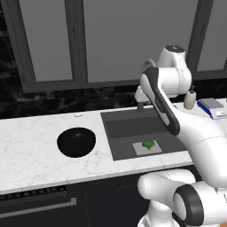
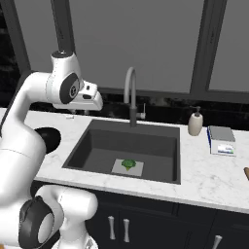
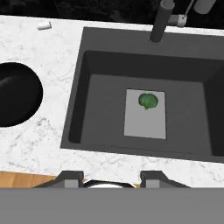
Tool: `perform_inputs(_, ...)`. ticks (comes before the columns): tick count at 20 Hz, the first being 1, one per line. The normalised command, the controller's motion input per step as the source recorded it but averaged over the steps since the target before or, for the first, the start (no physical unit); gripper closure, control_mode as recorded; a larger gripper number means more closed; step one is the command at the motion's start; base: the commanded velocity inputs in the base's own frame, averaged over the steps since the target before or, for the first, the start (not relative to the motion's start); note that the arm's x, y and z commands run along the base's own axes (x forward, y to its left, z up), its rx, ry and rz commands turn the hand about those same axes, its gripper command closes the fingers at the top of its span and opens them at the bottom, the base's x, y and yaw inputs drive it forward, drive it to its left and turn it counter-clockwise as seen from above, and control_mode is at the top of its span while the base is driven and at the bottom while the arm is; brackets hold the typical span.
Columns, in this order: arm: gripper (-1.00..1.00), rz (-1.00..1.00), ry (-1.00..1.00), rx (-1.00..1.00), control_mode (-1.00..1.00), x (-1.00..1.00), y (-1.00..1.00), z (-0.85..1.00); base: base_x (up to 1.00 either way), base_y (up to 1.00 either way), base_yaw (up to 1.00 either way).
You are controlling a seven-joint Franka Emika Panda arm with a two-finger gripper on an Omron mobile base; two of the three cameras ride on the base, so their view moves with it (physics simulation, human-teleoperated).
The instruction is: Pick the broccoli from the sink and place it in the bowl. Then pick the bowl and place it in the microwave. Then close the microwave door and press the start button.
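- My gripper (image 3: 112, 178) hangs high above the front edge of the counter (image 3: 57, 131); in the hand view the two dark finger tips stand apart with nothing between them, so it's open and empty.
- The broccoli (image 3: 148, 100) sits on a light grey mat (image 3: 144, 122) on the floor of the sink (image 3: 183, 127), roughly mid-basin, well below my fingers.
- Handling guess: light, small, fairly stiff stem, bumpy crown that gives a bit. Not fragile, not slippery. I'd close on the crown from straight above, jaws across its narrow width; the stem looks too short and low to grab.
- The bowl (image 1: 76, 142) is on the counter left of the sink, apart from the rim, upright and empty as far as I can tell.
- Faucet (image 2: 131, 97) at the back rim, clear of the broccoli.
- View differences: hand view gives the plan layout of broccoli on mat, plus a small white bit (image 3: 43, 25) on the far counter.
- Left base view shows the whole bowl; the right base view has it mostly hidden behind the arm (image 2: 29, 126).
- Right base view shows sink depth, a soap bottle (image 2: 195, 122) and a box (image 2: 222, 141) to the right.
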Motion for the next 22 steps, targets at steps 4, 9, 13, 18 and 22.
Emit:
perform_inputs(4, -1.0, 0.0, -0.09, 0.02, -1.0, -0.28, -0.03, 0.0, 0.0, 0.0, 0.0)
perform_inputs(9, -1.0, -0.05, -0.04, 0.09, -1.0, -0.79, -0.2, -0.05, 0.0, 0.0, 0.0)
perform_inputs(13, -1.0, -0.12, -0.02, 0.15, -1.0, -0.76, -0.52, -0.16, 0.0, 0.0, 0.0)
perform_inputs(18, -1.0, -0.11, 0.0, 0.07, -1.0, -0.1, -0.63, -0.37, 0.0, 0.0, 0.0)
perform_inputs(22, -1.0, -0.14, 0.0, 0.16, -1.0, 0.01, -0.66, -0.33, 0.0, 0.0, 0.0)
